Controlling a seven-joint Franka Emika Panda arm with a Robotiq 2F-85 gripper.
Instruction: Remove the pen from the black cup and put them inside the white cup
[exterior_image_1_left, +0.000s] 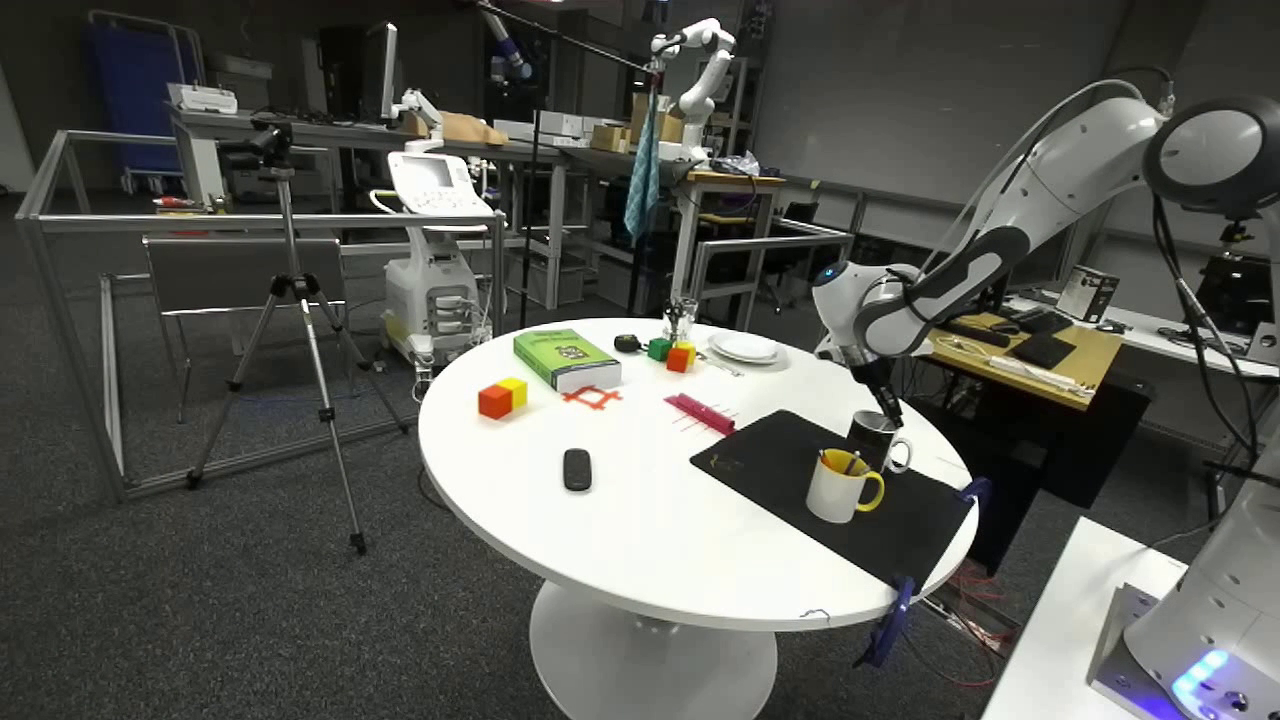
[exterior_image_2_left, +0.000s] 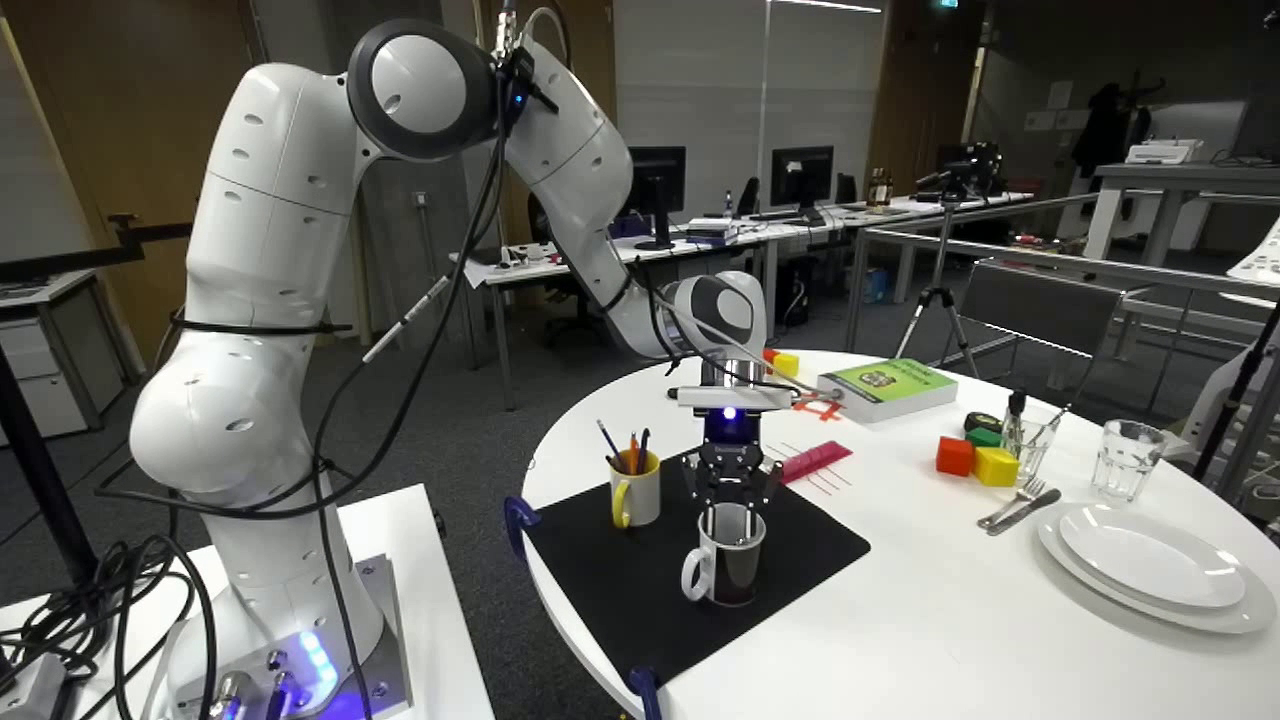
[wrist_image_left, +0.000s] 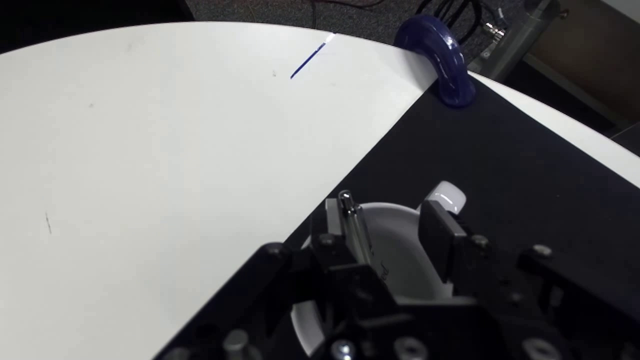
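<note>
The black cup is a mug with a dark outside, pale inside and white handle. It stands upright on a black mat, also in an exterior view and the wrist view. A silver pen leans in it. My gripper is open at the cup's mouth, also in both exterior views. The pen lies between the fingers, close beside the left finger in the wrist view. The white cup, with yellow inside and handle, stands beside it, holding several pens.
The black mat is clamped to the round white table by blue clamps. A pink piece, a green book, coloured cubes, a dark remote and white plates lie farther off.
</note>
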